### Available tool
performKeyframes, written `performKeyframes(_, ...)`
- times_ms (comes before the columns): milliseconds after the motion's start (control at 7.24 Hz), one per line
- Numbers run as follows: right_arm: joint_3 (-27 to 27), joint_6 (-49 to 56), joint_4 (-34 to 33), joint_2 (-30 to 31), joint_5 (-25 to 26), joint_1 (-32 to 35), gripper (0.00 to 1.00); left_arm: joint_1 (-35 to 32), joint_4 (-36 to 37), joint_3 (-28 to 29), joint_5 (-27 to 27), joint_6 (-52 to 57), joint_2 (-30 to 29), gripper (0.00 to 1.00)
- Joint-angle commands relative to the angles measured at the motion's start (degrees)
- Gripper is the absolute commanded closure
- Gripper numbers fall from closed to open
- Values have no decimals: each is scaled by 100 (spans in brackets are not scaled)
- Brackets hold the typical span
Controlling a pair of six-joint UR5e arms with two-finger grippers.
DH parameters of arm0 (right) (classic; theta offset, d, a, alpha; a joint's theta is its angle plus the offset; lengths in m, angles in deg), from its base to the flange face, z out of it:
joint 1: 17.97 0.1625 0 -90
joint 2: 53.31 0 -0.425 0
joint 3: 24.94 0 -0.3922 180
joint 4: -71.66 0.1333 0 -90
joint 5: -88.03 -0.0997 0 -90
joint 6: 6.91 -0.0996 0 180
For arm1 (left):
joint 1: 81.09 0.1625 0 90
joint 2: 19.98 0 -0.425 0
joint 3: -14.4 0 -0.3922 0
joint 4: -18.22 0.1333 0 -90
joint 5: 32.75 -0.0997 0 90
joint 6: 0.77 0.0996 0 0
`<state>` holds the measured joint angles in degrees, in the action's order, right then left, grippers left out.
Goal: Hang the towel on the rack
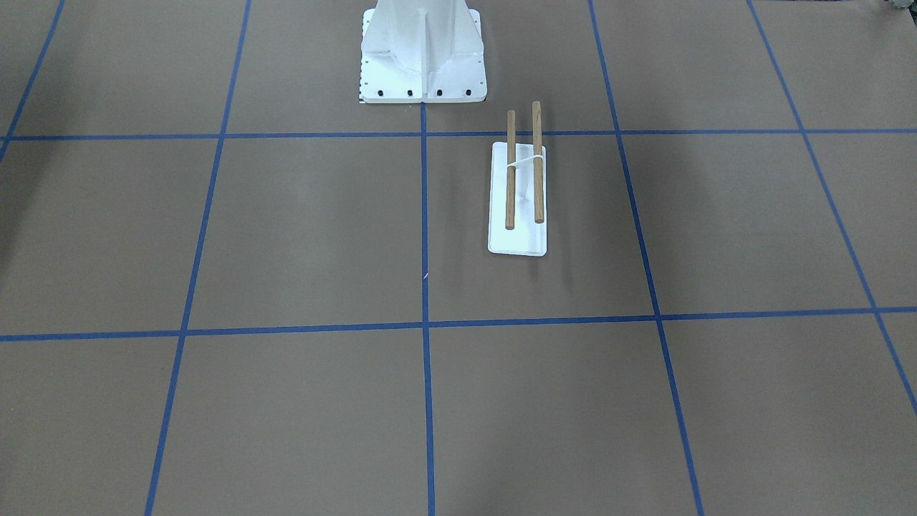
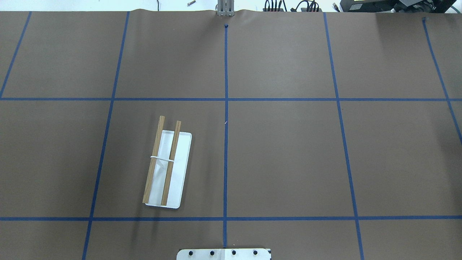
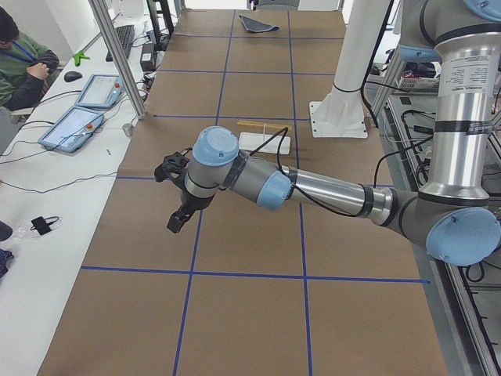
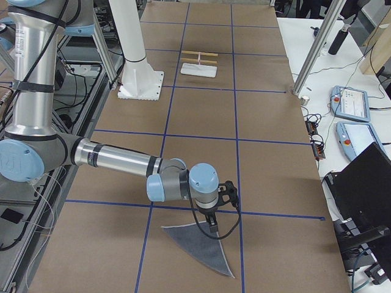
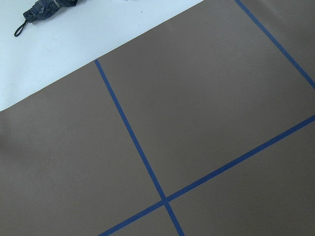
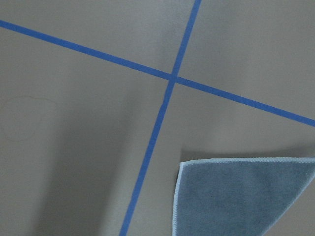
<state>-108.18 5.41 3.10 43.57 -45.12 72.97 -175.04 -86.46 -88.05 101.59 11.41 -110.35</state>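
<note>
Your table (image 1: 286,236) is covered in brown paper, gridded with blue tape (image 1: 424,215). The rack (image 2: 166,166) stands on the robot's left half, near the white pedestal (image 1: 423,64). The towel (image 4: 198,244) is well apart from it at the right end, grey face showing, one corner at the right gripper (image 4: 213,223). The left gripper (image 3: 178,219) hangs above the paper. Both grippers' fingers are parted wide.

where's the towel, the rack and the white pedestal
towel (image 4: 203,244), exterior right view, middle of the grey face
rack (image 2: 181,159), overhead exterior view, bare white base
white pedestal (image 1: 458,75), exterior front-facing view, bolted foot plate
</note>
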Motion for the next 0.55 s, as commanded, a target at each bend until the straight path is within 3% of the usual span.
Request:
performKeyframes(0, 1855, 410, 806, -711, -168, 378, 0, 0, -9, 14, -4, -5, 1, 2)
performKeyframes(276, 3430, 614, 1754, -1319, -150, 547, 0, 0, -9, 5, 5, 3, 54, 2)
performKeyframes(414, 3968, 597, 1845, -1652, -141, 548, 0, 0, -9, 5, 5, 12, 97, 2)
